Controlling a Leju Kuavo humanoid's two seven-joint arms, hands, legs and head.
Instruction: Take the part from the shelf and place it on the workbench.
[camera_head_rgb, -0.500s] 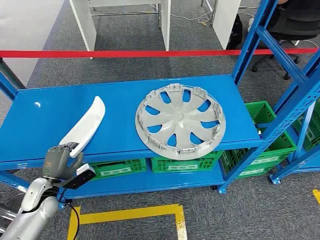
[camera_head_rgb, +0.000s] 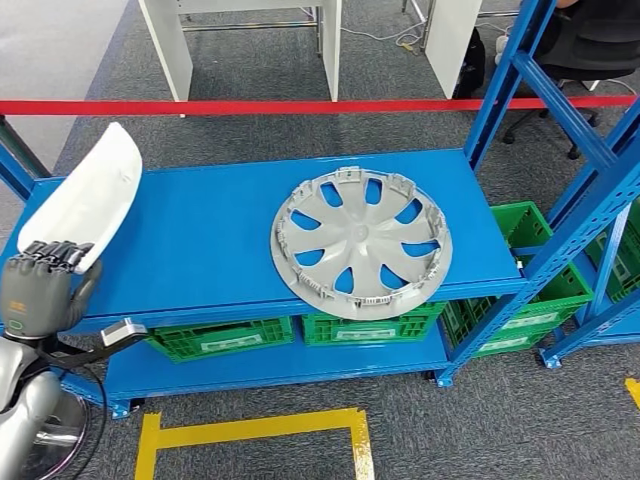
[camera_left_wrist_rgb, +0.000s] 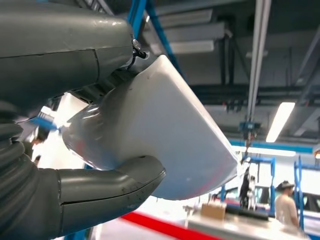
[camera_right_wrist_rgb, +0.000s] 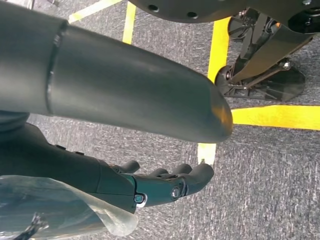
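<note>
Step in hand, as I read it: lift-off w/ the part, shelf stage about done. Left hand (camera_head_rgb: 38, 290) sits at approx 8 o'clock in the head view, fingers wrapped over the near end of the white curved panel (camera_head_rgb: 87, 205), thumb under it. The panel is raised clear of the blue shelf (camera_head_rgb: 211, 240), tilted up toward 12 o'clock. Grey hubcap (camera_head_rgb: 361, 242) lies flat on the shelf at 3 o'clock from the panel, well apart, untouched.

Next move, my guess: carry it to the workbench, which I can't spot here, so prob. a turn or walk w/ the grip kept firm, since the long free end could swing.

Left wrist view adds the clamp up close: thumb (camera_left_wrist_rgb: 113, 187) pressed against the panel's glossy face. Right wrist view has the right hand (camera_right_wrist_rgb: 166, 182) hanging over carpet and yellow floor tape (camera_right_wrist_rgb: 275, 116), fingers loosely apart, holding nothing.
</note>
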